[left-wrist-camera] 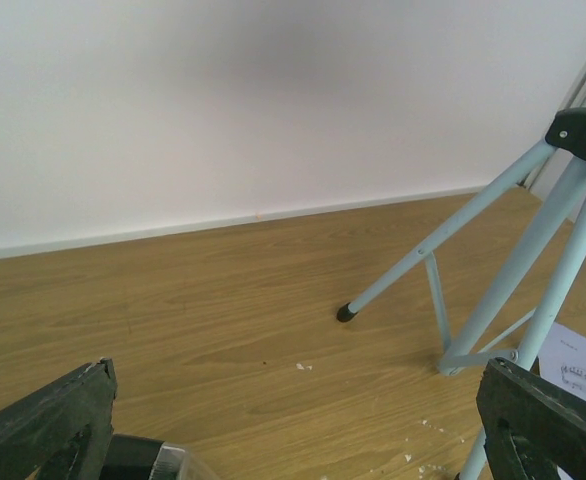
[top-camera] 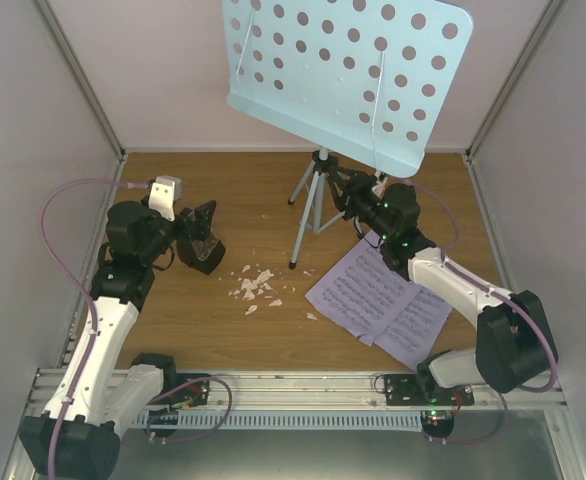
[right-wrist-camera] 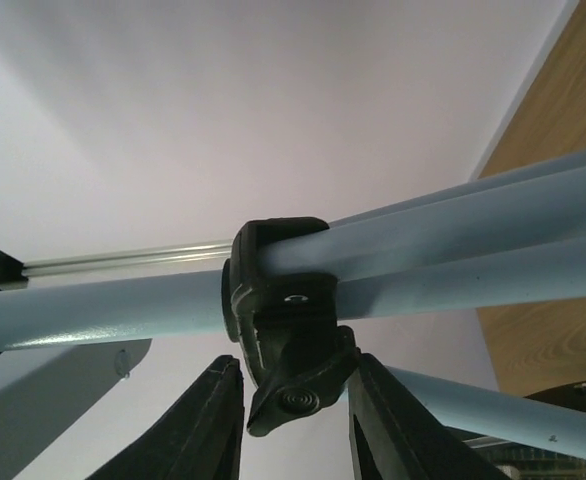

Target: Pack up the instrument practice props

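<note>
We see soft, even, bright light from above in all 3 views, with no hard shadows. From the top, the walls [top-camera: 33, 120] carry a faint pink cast, shadows on the table [top-camera: 223, 200] are pale and soft-edged, and the near rail [top-camera: 303, 385] glints. The print on the pages [top-camera: 378, 300] blurs to grey lines. In the left wrist view a dim smudge darkens the wall's upper middle, and the left fingers [left-wrist-camera: 43, 420] sit black and soft in the bottom corners. In the right wrist view the clamp [right-wrist-camera: 288, 320] is sharp, the tubes [right-wrist-camera: 453, 240] show a mild sheen, and the right fingers [right-wrist-camera: 208, 430] are dark with little detail.
</note>
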`<state>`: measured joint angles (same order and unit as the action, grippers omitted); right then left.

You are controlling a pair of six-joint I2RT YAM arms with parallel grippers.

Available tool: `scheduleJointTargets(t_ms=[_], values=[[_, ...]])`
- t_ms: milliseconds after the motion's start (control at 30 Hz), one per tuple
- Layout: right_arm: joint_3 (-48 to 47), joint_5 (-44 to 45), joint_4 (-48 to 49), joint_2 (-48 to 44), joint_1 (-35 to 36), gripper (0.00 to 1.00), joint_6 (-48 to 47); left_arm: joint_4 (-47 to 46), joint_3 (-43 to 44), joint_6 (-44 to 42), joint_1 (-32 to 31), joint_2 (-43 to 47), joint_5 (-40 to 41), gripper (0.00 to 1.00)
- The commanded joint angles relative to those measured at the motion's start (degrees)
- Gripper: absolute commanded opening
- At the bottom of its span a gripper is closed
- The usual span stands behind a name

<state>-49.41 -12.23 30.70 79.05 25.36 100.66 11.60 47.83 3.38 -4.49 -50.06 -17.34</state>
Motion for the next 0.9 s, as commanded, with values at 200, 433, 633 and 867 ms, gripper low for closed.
scheduleJointTargets(t_ms=[200,433,633,867], values=[[-2.07,1.86,-1.58,-0.13,-0.22,0.09,-2.71,-1.96,-0.48,-0.33,-0.54,0.84,-0.38,0.98],[-4.01,4.29,-6.05,-0.43,-0.18,0.00,-11.87,-1.93,-0.48,-0.31,-0.65,0.68,-0.39,0.98],[-5.89,8.11,-10.15,-0.32,0.29,0.00,-26.86,-1.93,-0.49,-0.35,-0.79,0.49,-0.44,0.98],[-6.00,12.14,-12.77,-0.82,1.76,0.01,-49.14,-1.93,-0.54,-0.44,-0.95,0.32,-0.41,0.98]])
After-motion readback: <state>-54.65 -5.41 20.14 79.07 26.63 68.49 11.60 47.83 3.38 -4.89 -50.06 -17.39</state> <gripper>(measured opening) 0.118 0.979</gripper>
